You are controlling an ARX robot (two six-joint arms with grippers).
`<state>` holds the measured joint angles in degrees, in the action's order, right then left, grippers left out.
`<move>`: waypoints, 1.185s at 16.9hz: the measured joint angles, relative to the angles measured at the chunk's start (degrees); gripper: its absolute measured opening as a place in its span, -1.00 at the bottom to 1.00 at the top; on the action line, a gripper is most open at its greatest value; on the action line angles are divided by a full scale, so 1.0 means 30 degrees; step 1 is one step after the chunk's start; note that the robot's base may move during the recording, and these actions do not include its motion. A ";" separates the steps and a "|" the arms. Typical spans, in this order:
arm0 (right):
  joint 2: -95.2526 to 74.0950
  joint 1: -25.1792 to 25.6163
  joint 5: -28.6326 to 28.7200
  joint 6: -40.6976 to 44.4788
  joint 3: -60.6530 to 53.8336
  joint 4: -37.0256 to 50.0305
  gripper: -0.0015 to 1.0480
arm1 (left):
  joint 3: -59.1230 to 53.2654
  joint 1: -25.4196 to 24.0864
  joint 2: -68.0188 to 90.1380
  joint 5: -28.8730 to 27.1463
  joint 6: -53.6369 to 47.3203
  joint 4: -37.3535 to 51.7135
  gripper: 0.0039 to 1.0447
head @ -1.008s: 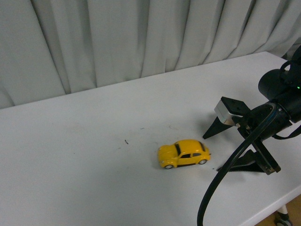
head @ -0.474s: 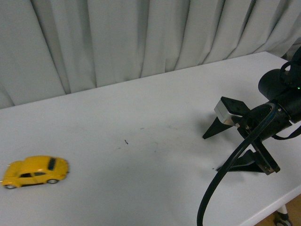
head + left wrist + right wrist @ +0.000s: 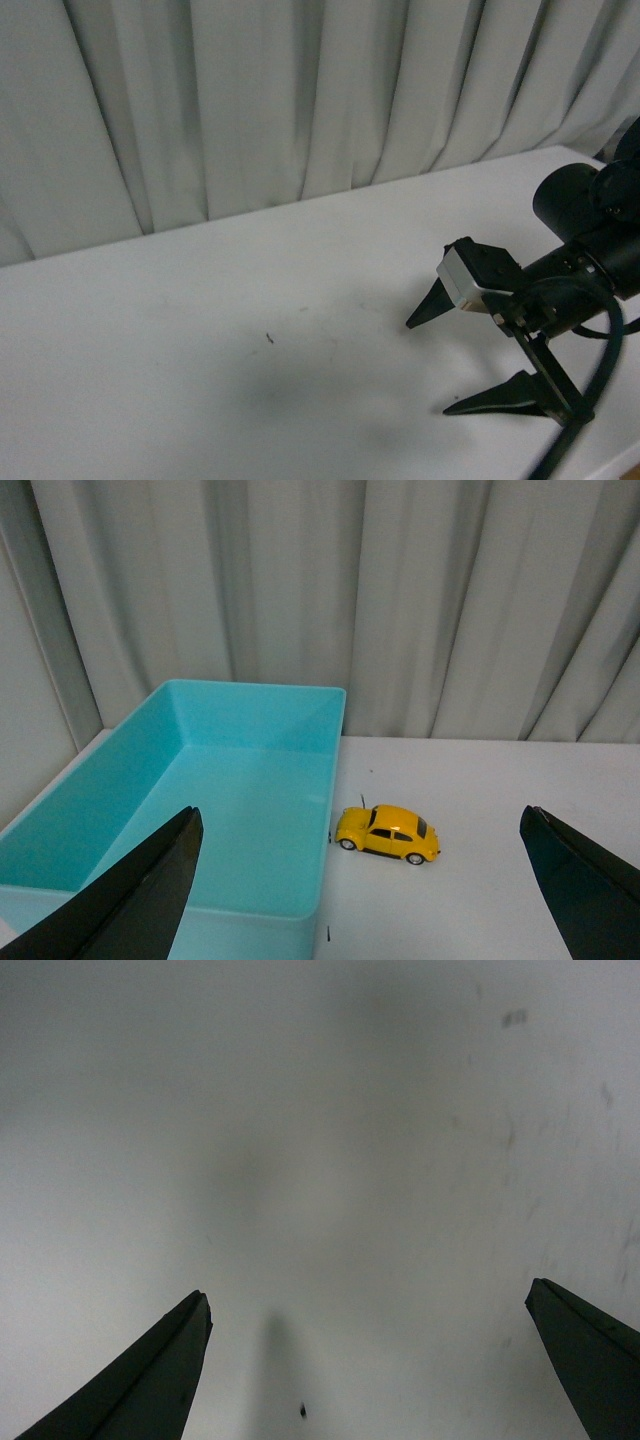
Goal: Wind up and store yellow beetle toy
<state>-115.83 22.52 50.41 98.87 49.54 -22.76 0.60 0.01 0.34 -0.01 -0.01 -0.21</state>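
In the left wrist view the yellow beetle toy (image 3: 388, 833) stands on the white table with its nose against the side wall of a turquoise bin (image 3: 300, 725). My left gripper (image 3: 360, 880) is open, well short of the toy, its two dark fingertips wide apart at the frame's lower corners. The toy does not show in the front view. There my right gripper (image 3: 432, 361) is open at the right side of the table, empty. In the right wrist view the right gripper (image 3: 368, 1345) faces only bare table.
The turquoise bin is open-topped and holds nothing I can see. Grey curtains (image 3: 300, 100) hang behind the white table (image 3: 200, 340). The table's right edge runs close to my right arm (image 3: 590, 250).
The yellow toy rolled from the table's middle to the left and out of the front view. The front view now shows my right gripper lower and further left in the picture.
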 joint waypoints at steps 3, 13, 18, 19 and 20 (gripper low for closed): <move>0.4051 0.0015 0.1326 0.0087 0.0044 -0.1093 0.87 | 0.0000 0.0000 0.0000 -0.0007 0.0000 0.0000 0.88; 1.6444 -0.4940 -1.4156 -3.1438 -1.4549 2.6942 -0.88 | 0.0000 0.0000 0.0000 -0.0007 0.0000 0.0007 0.88; 2.1937 -0.7002 -1.6429 -3.2625 -1.5868 2.3117 -0.96 | 0.0000 0.0000 0.0000 -0.0007 0.0000 0.0000 0.88; 2.2950 -0.7570 -1.6466 -3.2618 -1.6028 2.2432 -0.96 | 0.0000 0.0000 0.0000 0.0007 0.0000 0.0000 0.88; 2.3751 -0.7613 -1.6619 -3.2632 -1.6079 2.1828 -0.96 | 0.0000 0.0000 0.0000 -0.0007 0.0000 0.0000 0.88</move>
<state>-44.58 -0.32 0.56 0.97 1.30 42.72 0.60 0.01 0.34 -0.03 -0.01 -0.21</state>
